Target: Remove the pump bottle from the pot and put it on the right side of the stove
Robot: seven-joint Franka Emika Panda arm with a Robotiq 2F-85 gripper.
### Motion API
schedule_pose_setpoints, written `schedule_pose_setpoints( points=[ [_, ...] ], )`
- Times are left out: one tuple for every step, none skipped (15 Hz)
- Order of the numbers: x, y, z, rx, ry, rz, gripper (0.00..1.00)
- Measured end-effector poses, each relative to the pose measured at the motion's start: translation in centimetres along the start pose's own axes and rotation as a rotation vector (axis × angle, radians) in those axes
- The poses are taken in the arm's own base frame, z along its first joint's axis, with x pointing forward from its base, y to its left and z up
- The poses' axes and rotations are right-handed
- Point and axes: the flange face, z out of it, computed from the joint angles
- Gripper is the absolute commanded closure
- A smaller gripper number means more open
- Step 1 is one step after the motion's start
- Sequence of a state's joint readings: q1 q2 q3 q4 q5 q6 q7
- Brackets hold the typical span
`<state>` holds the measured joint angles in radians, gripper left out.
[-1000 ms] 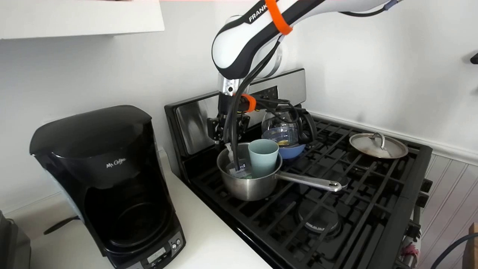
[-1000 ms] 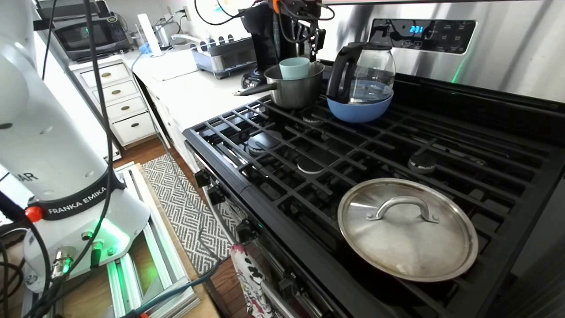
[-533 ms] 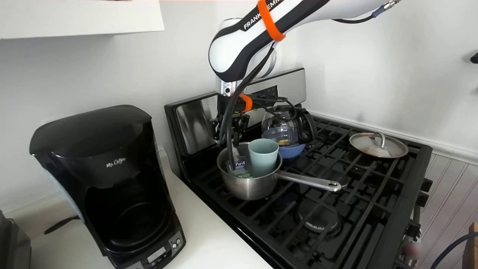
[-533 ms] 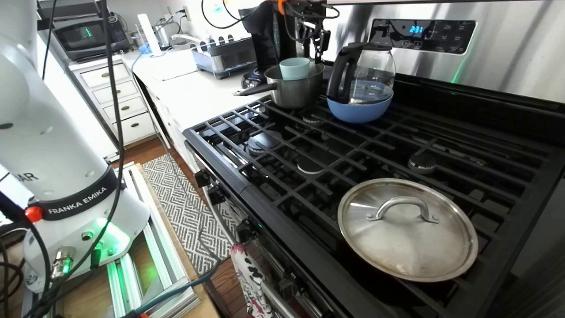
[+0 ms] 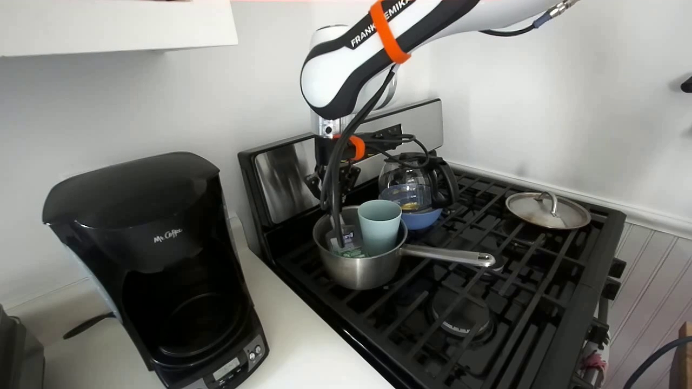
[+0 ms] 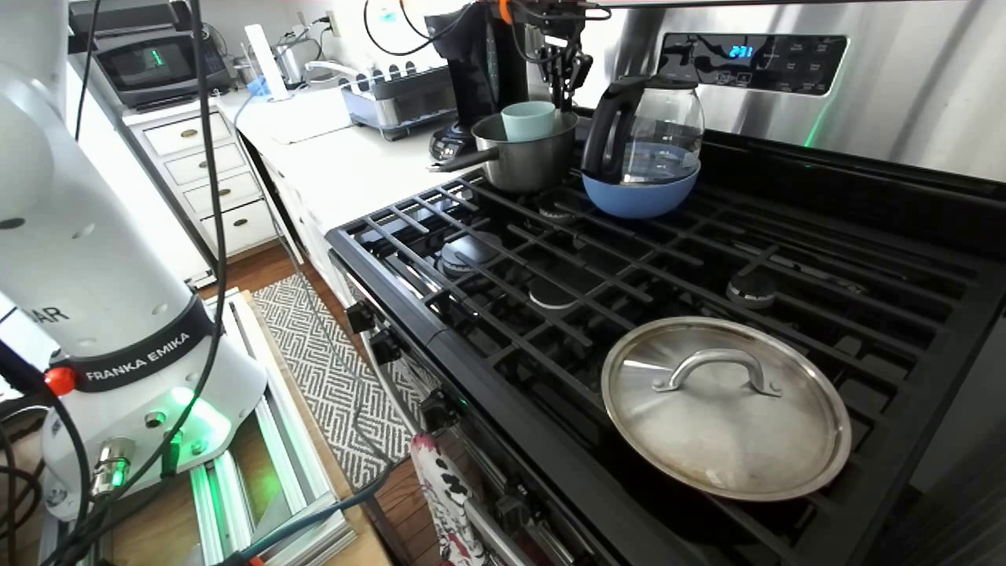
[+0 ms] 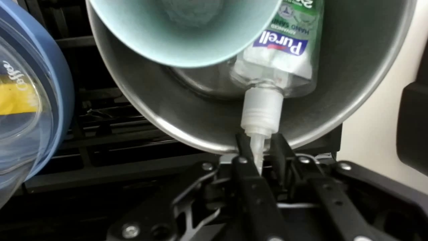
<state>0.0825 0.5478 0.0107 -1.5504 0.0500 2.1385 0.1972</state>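
white walls [image 5: 270, 75] stand behind a black stove [image 6: 660, 287], whose stainless back control panel [image 6: 927, 71] carries a lit blue display. beside it, on a pale counter [image 5: 313, 346], is a black coffee maker [image 5: 135, 210]. on the grates nearest that counter sits the steel pot [image 5: 359, 275], its long handle pointing toward the front of the stove. near the pot a glass kettle [image 6: 672, 118] and a blue bowl [image 6: 640, 200] overlap in view, and a round steel lid [image 6: 727, 428] lies at the far end of the grates.

inside the pot are a light blue cup [image 5: 380, 227] and the pump bottle [image 7: 281, 58], tilted, with a purell label and its white pump top up at the rim. in the wrist view the cup hides part of it. the gripper [image 7: 259, 140] is at that rim, black fingers [image 7: 244, 150] close on either side of the narrow stem. the tips are blurred, and cables [image 5: 335, 178] cross them in an exterior view, so i cannot tell whether they clamp the stem or only flank it.
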Motion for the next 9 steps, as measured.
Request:
schedule_pose_setpoints(
  points=[
    [0.0, -0.3, 0.0, 0.0, 0.001, -0.005, 0.98],
    [-0.1, -0.8, 0.0, 0.001, 0.001, -0.011, 0.96],
    [-0.2, -1.3, 0.0, 0.001, -0.001, -0.019, 0.96],
    [-0.3, -1.8, 0.0, -0.001, -0.002, -0.029, 0.97],
    [-0.4, -2.3, 0.1, -0.002, -0.002, -0.039, 0.97],
    [-0.6, -2.8, 0.0, -0.006, -0.001, -0.053, 0.97],
    [-0.7, -3.2, -0.2, -0.009, 0.003, -0.067, 0.97],
    [-0.8, -3.8, -0.6, -0.008, 0.013, -0.08, 0.97],
    [-0.9, -4.2, -1.1, -0.006, 0.026, -0.091, 0.97]
  ],
)
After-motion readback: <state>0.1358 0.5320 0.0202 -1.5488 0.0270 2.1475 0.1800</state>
